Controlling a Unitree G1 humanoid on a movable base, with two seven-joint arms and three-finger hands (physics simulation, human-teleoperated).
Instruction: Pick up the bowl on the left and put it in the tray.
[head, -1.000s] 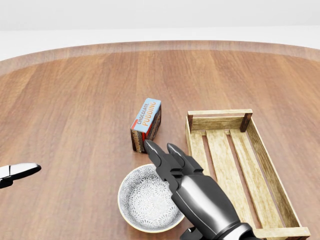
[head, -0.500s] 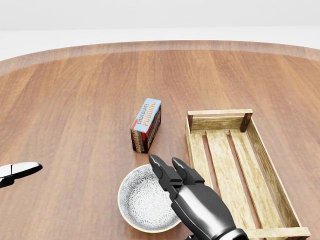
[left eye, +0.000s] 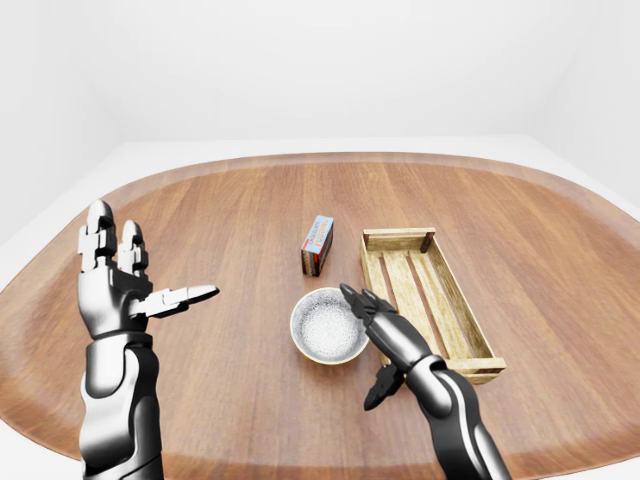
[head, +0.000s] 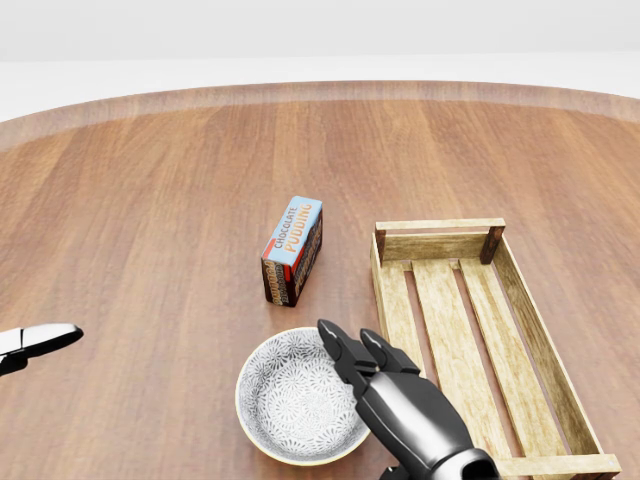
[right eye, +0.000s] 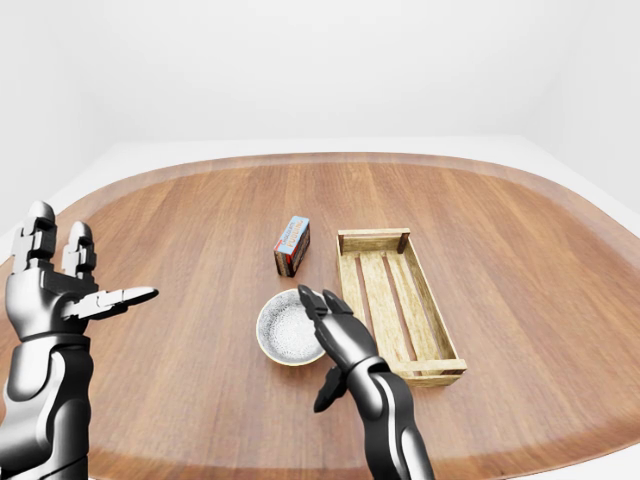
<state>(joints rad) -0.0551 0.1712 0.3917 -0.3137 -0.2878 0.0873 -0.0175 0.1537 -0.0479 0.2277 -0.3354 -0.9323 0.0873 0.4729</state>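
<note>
A white bowl (head: 290, 400) with a speckled grey inside rests on the wooden table, just left of the slatted wooden tray (head: 470, 330). My right hand (head: 360, 355) hovers open over the bowl's right rim, fingers stretched toward the top of the head view, thumb hanging below (left eye: 383, 385). Nothing is between its fingers. My left hand (left eye: 120, 285) is raised far to the left, open, fingers upright and thumb pointing right; only its thumb tip (head: 40, 340) reaches into the head view.
A chocolate pudding box (head: 293, 250) lies just above the bowl and left of the tray's top end. The oval table's edge (left eye: 320, 160) curves round all sides. The tray holds nothing.
My right hand has drawn back toward the bottom of the head view and slightly right, so more of the bowl shows. The bowl, box, tray and left hand have stayed put.
</note>
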